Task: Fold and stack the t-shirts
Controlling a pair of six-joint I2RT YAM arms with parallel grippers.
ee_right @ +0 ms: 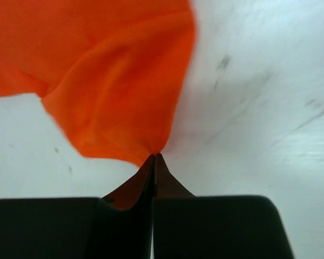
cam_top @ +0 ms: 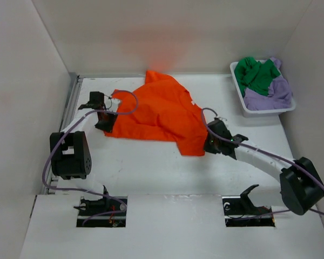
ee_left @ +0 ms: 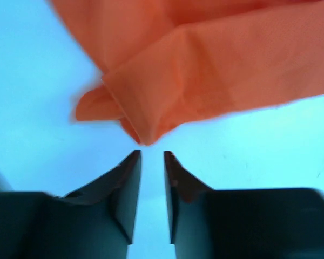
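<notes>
1. Top view: we see the orange shirt (cam_top: 156, 110) spread on the table (cam_top: 151, 172), with the left gripper (cam_top: 104, 121) at its left edge and the right gripper (cam_top: 209, 142) at its near right corner. The green shirt (cam_top: 256, 73) and purple shirt (cam_top: 272, 94) lie in the basket (cam_top: 238, 100).
2. Left wrist: the jaws stand slightly apart and hold nothing; a shirt fold lies just ahead.
3. Right wrist: the jaws are clamped on the orange hem.

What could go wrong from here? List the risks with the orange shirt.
1. The left gripper is open, and a doubled-over corner of the orange t-shirt lies just past its fingertips; closing here may catch only the tip, or nothing.
2. The right gripper is shut on another corner alone; pulling now would likely drag and skew the shirt rather than fold it.
3. That doubled corner could get folded in as a crease.
</notes>
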